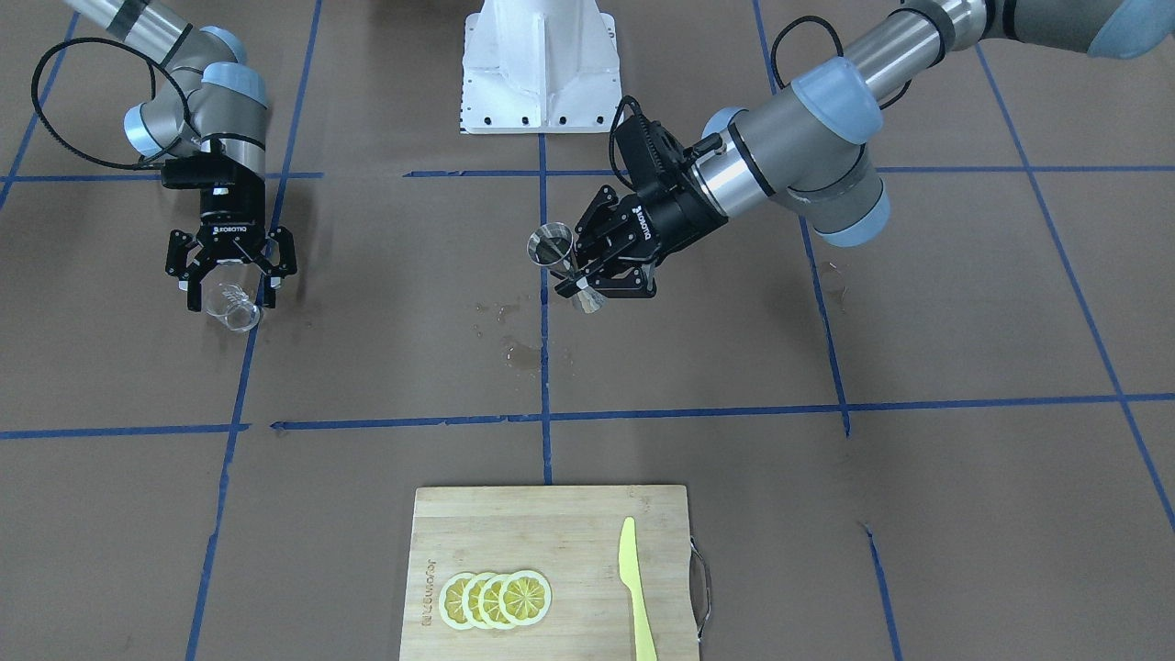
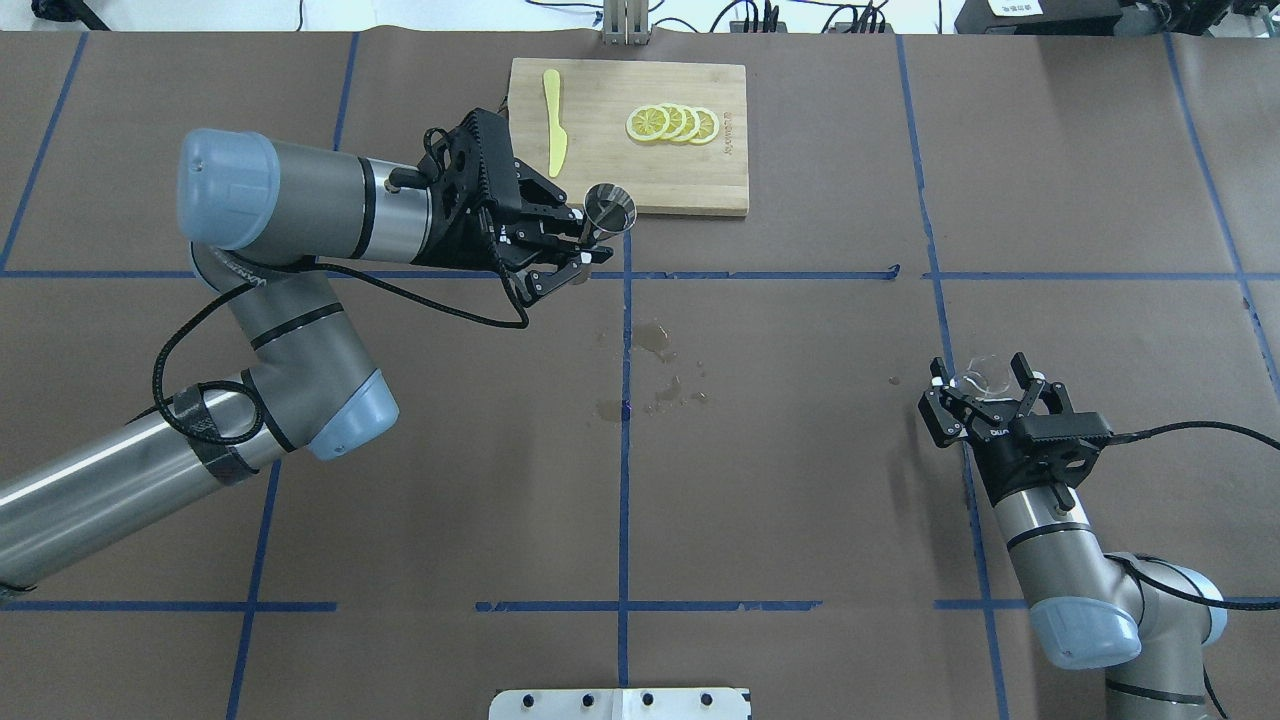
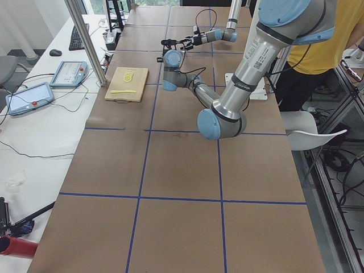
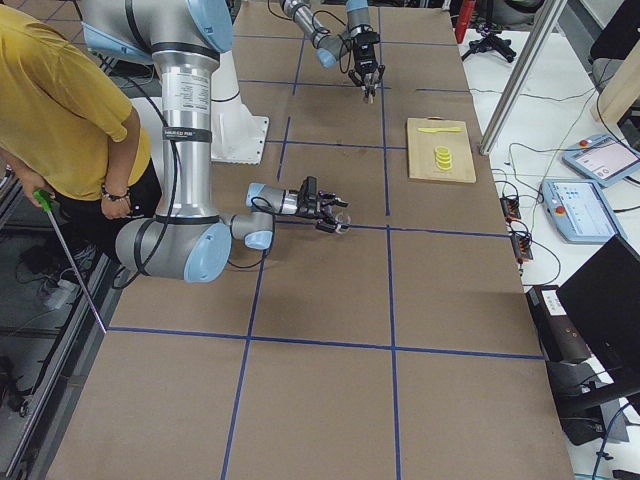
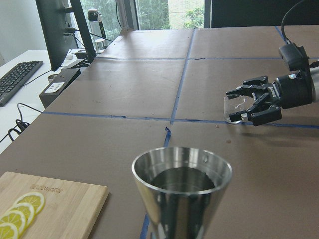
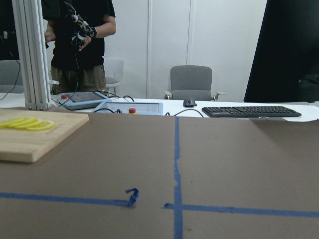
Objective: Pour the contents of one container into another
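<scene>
The shiny steel jigger [image 1: 551,246] hangs upright above the table near its middle, with my left gripper [image 1: 576,275] shut on its narrow waist. In the left wrist view the jigger [image 5: 182,199] fills the lower centre, and its upper cone looks dark inside. The clear glass cup [image 1: 234,310] stands on the brown table far over on my right side. My right gripper [image 1: 231,289] is low around it, with its fingers spread wide on either side. From overhead, the cup [image 2: 978,362] shows between those open fingers. The right wrist view shows no cup.
Wet spots [image 2: 655,340] mark the paper near the table's centre. A wooden cutting board [image 2: 700,180] with lemon slices [image 2: 672,123] and a yellow knife [image 2: 555,120] lies at the far edge behind the jigger. A person in yellow [image 4: 60,110] stands beside the robot.
</scene>
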Controlling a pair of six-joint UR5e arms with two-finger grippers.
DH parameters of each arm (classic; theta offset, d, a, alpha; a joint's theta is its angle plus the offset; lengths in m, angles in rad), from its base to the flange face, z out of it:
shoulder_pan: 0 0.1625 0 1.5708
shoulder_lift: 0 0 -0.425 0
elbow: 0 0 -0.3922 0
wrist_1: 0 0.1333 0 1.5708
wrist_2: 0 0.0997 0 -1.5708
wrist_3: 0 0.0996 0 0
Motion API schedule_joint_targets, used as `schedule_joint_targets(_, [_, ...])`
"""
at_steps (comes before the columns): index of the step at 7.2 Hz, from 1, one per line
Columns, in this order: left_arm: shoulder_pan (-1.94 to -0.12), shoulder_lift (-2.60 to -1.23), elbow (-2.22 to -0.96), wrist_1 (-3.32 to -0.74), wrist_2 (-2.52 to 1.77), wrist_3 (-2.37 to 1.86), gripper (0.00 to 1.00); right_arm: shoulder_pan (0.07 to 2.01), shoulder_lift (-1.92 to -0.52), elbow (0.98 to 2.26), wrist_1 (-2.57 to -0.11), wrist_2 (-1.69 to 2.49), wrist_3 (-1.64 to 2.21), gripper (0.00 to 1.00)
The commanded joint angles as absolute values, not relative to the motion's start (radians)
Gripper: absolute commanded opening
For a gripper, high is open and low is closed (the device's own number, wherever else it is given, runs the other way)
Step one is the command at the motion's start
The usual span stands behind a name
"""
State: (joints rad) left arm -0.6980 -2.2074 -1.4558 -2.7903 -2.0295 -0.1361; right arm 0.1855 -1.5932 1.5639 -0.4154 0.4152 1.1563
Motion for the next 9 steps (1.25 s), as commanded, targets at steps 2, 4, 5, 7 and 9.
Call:
schedule_joint_targets(2, [-0.698, -2.207, -1.456, -2.79, -2.029, -0.137, 0.0, 0.19, -1.605, 1.712, -0.42, 0.385, 0.996, 1.0])
schedule_joint_targets(4, [-0.698, -2.206, -1.456, -2.792, -2.029, -0.135, 0.0, 0.277, -1.603, 1.733, -0.422, 0.579, 0.989, 1.0])
schedule_joint_targets(5, [-0.699, -2.206, -1.456, -2.792, -2.029, -0.135, 0.0, 0.352, -1.603, 1.735, -0.422, 0.71, 0.989, 1.0])
schedule_joint_targets(7, [-0.698, -2.207, -1.456, -2.79, -2.016, -0.137, 0.0, 0.577, -1.611, 1.738, -0.466, 1.046, 0.986, 1.0])
schedule_joint_targets(9, [-0.698, -2.207, -1.456, -2.79, -2.007, -0.137, 0.0, 0.856, -1.598, 1.747, -0.599, 1.452, 0.929, 1.0])
